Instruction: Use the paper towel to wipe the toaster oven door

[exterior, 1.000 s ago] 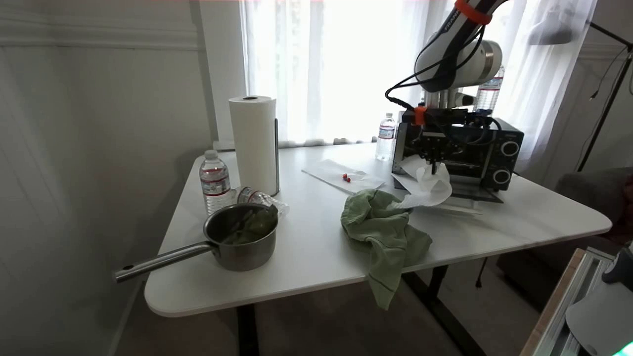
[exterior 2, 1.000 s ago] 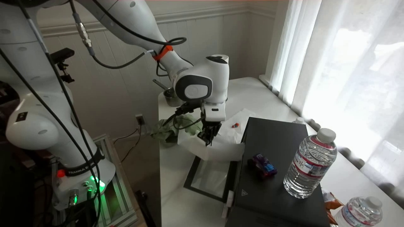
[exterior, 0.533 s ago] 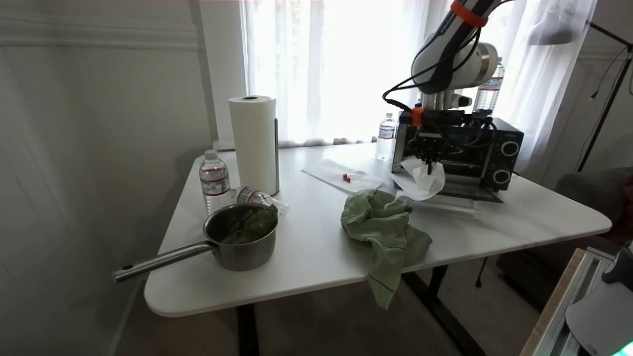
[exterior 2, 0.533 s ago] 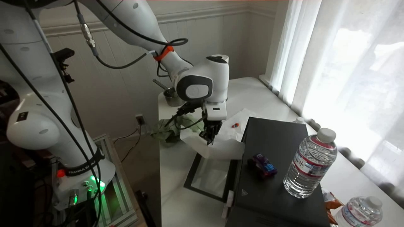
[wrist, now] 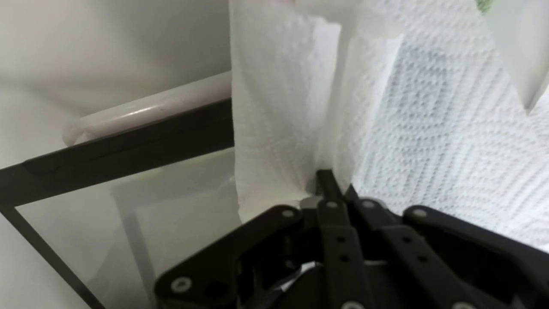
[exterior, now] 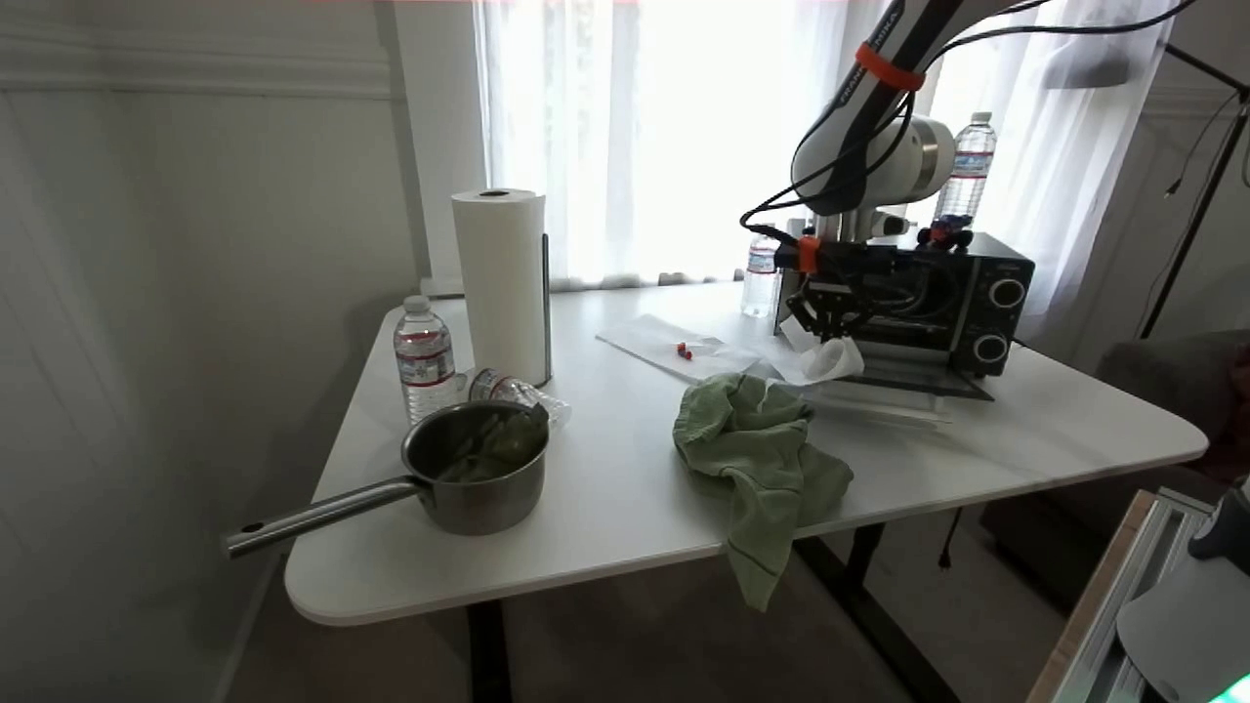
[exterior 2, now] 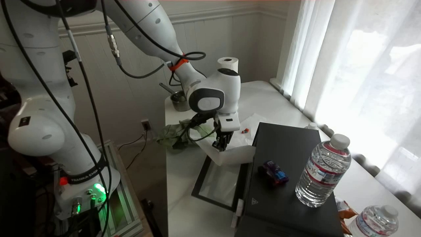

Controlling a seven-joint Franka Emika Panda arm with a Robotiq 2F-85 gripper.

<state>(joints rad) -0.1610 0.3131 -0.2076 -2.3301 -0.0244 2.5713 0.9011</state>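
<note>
The gripper (wrist: 339,186) is clamped on the towel (wrist: 279,111), fingertips (wrist: 327,180) close together. The towel extends over one end of the lowered door (exterior 2: 218,187) of the oven (exterior 2: 286,144); contact cannot be determined. A cloth (exterior: 757,454) overhangs the table (exterior: 615,478)

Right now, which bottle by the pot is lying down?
The bottle between the pot and the paper towel roll: it lies on its side, while the other bottle there stands upright.

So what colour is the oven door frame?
The door frame is black, clearest in the wrist view.
</note>
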